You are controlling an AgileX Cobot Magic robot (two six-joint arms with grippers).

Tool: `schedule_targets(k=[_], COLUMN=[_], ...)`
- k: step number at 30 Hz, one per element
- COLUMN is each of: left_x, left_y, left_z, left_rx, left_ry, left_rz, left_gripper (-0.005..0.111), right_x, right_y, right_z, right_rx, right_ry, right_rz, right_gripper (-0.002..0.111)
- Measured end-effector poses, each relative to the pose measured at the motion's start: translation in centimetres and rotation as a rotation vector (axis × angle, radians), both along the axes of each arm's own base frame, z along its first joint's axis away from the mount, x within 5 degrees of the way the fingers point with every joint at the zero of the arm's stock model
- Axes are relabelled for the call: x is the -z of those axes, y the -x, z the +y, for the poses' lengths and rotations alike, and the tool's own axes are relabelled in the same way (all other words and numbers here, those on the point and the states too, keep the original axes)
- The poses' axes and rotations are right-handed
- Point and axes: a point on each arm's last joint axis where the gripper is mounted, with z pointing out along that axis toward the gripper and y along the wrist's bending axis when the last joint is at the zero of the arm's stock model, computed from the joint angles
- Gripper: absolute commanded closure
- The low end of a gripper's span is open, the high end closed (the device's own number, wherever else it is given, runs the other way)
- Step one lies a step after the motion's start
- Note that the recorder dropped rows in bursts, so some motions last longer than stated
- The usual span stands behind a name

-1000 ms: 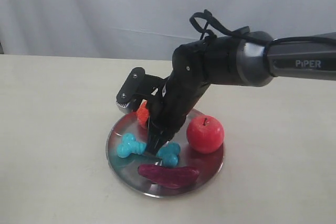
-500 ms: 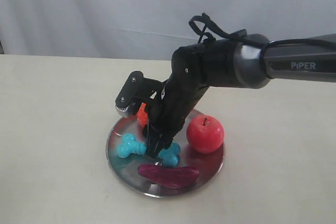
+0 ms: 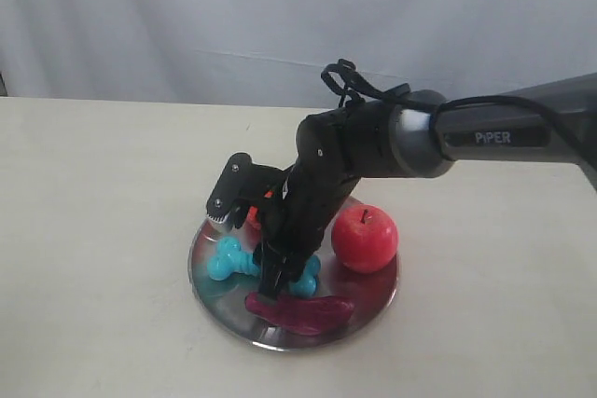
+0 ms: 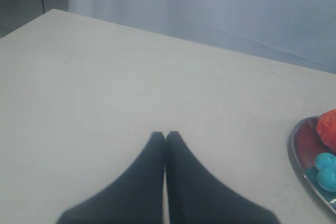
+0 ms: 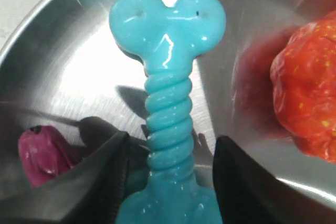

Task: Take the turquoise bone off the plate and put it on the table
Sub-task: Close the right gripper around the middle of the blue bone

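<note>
On plate [image 3: 216, 295]: one bone [image 3: 227, 259], likely strawberry [image 5: 307, 98]

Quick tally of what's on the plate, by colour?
Turquoise: 1, bone
Red: 2, apple and strawberry-like piece
Purple: 1, long piece
Total: 4 on the plate

Ext cam: bright, even diffuse light, you get only a faint shadow round the plate [image 3: 207, 291]. R wrist: hard glare streaks on the metal, specular spot on the turquoise bone [image 5: 169, 103], red fruit [image 5: 307, 98] blurred at frame edge. L wrist: left gripper [image 4: 165, 136] dark, out of focus.
</note>
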Motion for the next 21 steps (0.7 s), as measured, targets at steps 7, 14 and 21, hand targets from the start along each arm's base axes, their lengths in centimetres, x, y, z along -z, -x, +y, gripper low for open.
schedule_targets(k=[7, 14, 21], left_x=[0.0, 0.0, 0.0], left_y=[0.0, 0.0, 0.0], left_z=[0.0, 0.0, 0.0], left_rx=[0.0, 0.0, 0.0], left_ry=[0.0, 0.0, 0.0], left_rz=[0.0, 0.0, 0.0], left_gripper=[0.107, 0.107, 0.107], right_x=[0.8, 1.7, 2.0], right_y=[-0.1, -0.2, -0.2], right_z=[0.1, 0.2, 0.2], right_rx=[0.012, 0.015, 0.016], right_ry=[-0.013, -0.012, -0.012], right_rz=[0.017, 0.029, 0.026], right_gripper=[0.06, 0.061, 0.099])
